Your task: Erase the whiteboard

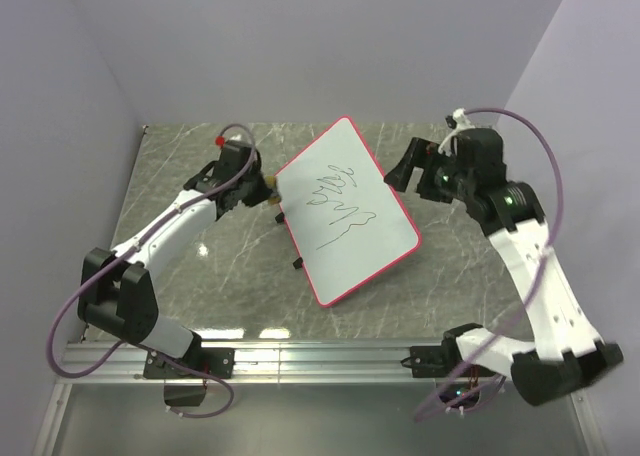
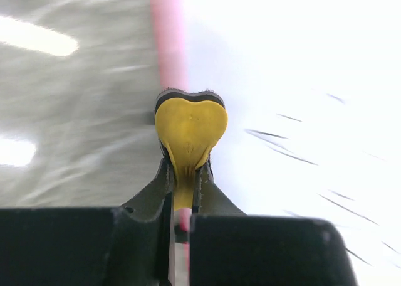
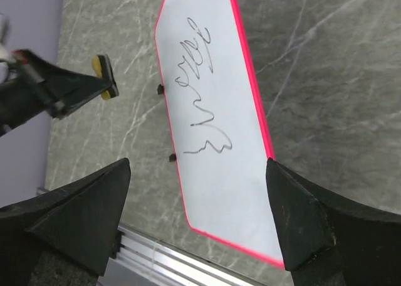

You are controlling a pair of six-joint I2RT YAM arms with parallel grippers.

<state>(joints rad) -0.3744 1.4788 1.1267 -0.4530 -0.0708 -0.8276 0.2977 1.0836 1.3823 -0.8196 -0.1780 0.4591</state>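
The whiteboard (image 1: 345,211), white with a red-pink frame and black scribbles, lies tilted in the middle of the marble table. It also shows in the right wrist view (image 3: 216,120) and the left wrist view (image 2: 294,98). My left gripper (image 1: 268,188) is shut on a small yellow eraser (image 2: 190,128) with a dark felt edge, held at the board's left edge. The eraser also shows in the right wrist view (image 3: 104,76). My right gripper (image 1: 400,168) is open and empty, raised above the board's right side.
The grey marble table (image 1: 200,266) has purple walls at the back and sides. An aluminium rail (image 1: 310,361) runs along the near edge. Two small black clips (image 3: 171,157) stick out from the board's left edge.
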